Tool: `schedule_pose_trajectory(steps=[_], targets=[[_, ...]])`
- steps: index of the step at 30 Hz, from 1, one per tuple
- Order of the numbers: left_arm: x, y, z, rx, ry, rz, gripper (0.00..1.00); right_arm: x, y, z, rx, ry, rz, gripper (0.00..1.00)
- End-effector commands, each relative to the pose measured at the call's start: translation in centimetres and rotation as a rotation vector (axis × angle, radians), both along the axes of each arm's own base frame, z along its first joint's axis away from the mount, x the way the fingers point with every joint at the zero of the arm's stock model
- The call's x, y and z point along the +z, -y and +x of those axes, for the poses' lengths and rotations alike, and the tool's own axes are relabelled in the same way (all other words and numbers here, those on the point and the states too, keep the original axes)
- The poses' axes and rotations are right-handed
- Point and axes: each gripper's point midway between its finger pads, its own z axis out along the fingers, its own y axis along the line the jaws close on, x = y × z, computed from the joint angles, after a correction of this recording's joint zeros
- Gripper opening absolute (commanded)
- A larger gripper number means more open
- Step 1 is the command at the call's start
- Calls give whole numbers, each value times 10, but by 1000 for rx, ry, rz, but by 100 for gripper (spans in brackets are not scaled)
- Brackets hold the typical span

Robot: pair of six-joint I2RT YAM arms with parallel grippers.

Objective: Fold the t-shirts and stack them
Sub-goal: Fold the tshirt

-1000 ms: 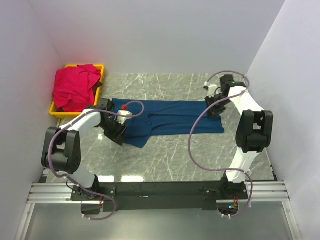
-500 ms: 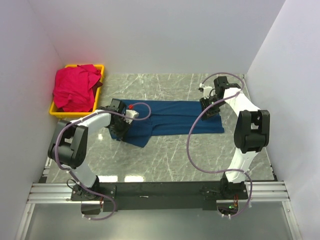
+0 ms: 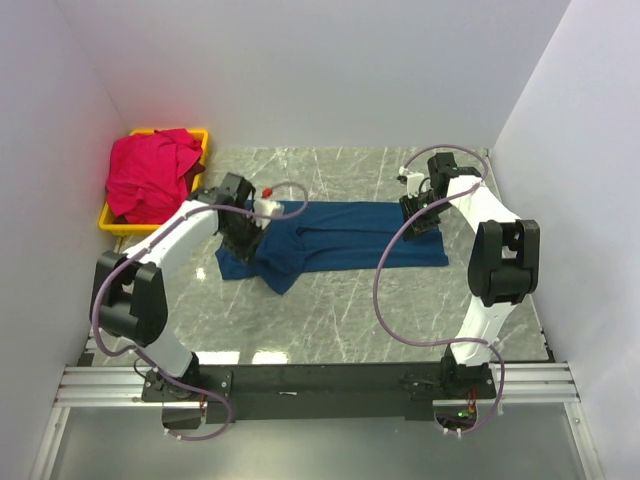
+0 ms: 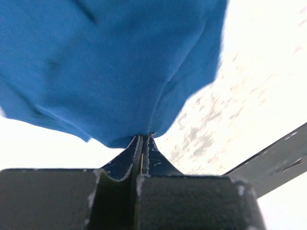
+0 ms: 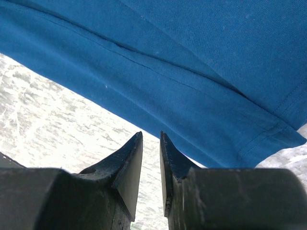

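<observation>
A: Left gripper (image 4: 142,139) first. Shut tight, with a fold of the navy shirt (image 4: 110,62) pinched between the fingertips?

B: Yes. Closed fully on the cloth, at the left end of the shirt. The pinched part is lifted off the table (image 3: 330,310).

A: And the right gripper (image 5: 151,136)?

B: Parted only a little, with a narrow gap and nothing in it. Hovering at the right end of the same shirt, just beside the hem. Holding no cloth.

A: Position of the navy shirt?

B: Spread across the middle of the table, the long way from left to right. Flat on the right half, bunched and wrinkled on the left half around the gripper.

A: Red shirt (image 3: 150,180)?

B: Heaped in the yellow bin (image 3: 204,140) at the far left corner, spilling over the rim. Not folded, and well apart from both grippers.

A: So, progress?

B: Early, by judgement. Perhaps one lengthwise fold already in the navy shirt, but hard to say for sure. Left to do: finish folding it, take out and fold the red one, then put one on top of the other. No stack anywhere yet.

A: Any brand, label or writing?

B: None readable. No print or tag seen on either shirt, and nothing on the bin or the arms.
</observation>
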Motion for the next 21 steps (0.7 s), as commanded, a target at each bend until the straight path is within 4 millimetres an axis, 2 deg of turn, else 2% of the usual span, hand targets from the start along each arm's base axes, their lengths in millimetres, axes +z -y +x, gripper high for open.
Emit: schedule_pose_trajectory(steps=[1,2,4,5,7,8,10,11,12,14,15,19,20,21], targets=[[38,16,14,-6,51,-75,0,12,-1,14,-3,54,18,28],[52,20,29,4,96,-92,1,12,-1,14,-2,54,18,28],[53,23,48,17,108,-93,0,12,0,15,-3,52,18,28],[65,26,66,28,159,-104,1,12,-1,15,-2,54,17,28],[63,26,90,60,175,-108,0,12,1,15,-4,53,16,28],[76,28,109,76,227,-129,0,12,3,15,-5,55,13,28],[71,24,129,103,226,-132,1,11,5,15,-8,54,11,28],[82,25,143,117,262,-145,0,10,8,14,-9,52,8,28],[74,21,154,135,254,-143,1,10,10,14,-12,54,6,28],[78,20,170,151,276,-156,1,8,12,13,-9,53,1,28],[66,16,176,170,251,-147,0,7,13,13,-10,52,-2,28],[45,6,187,208,218,-141,2,9,11,12,-1,54,8,29],[39,4,185,222,201,-146,7,11,10,13,2,61,12,31],[36,-2,186,241,195,-149,16,13,8,13,6,63,22,32]])
